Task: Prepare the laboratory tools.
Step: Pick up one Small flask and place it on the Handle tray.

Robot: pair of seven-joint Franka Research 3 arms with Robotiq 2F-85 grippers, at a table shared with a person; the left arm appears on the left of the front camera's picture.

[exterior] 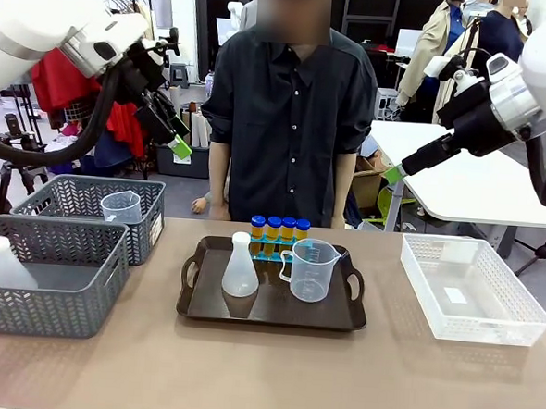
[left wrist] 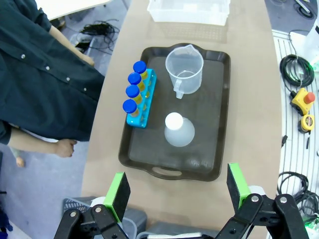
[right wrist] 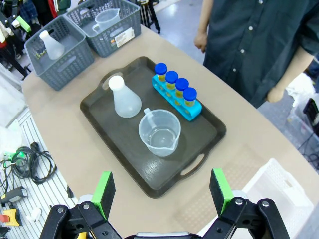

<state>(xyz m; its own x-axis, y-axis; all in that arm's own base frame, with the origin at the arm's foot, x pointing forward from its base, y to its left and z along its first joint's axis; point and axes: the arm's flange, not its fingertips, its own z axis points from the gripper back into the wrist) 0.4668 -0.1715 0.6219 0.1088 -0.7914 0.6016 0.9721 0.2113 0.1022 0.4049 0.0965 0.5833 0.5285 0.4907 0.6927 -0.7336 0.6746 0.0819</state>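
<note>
Both grippers – left gripper (left wrist: 174, 191), right gripper (right wrist: 162, 191) – jaws apart, empty, high above tray (exterior: 271, 317). Risk: flask (exterior: 240, 269) & beaker (exterior: 312, 269) sit close on tray – grabbing one could topple the other or rack (left wrist: 142, 102) w/ tubes (left wrist: 133, 92).

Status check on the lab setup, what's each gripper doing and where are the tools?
Left gripper open, raised. Right gripper open, raised. Flask, beaker, tube rack on the tray. Nothing blocking.

Even, bright overhead light leaves soft shadows and a faint sheen on the tray (exterior: 271, 308). Both wrist views bend at the edges; focus stays sharp.
</note>
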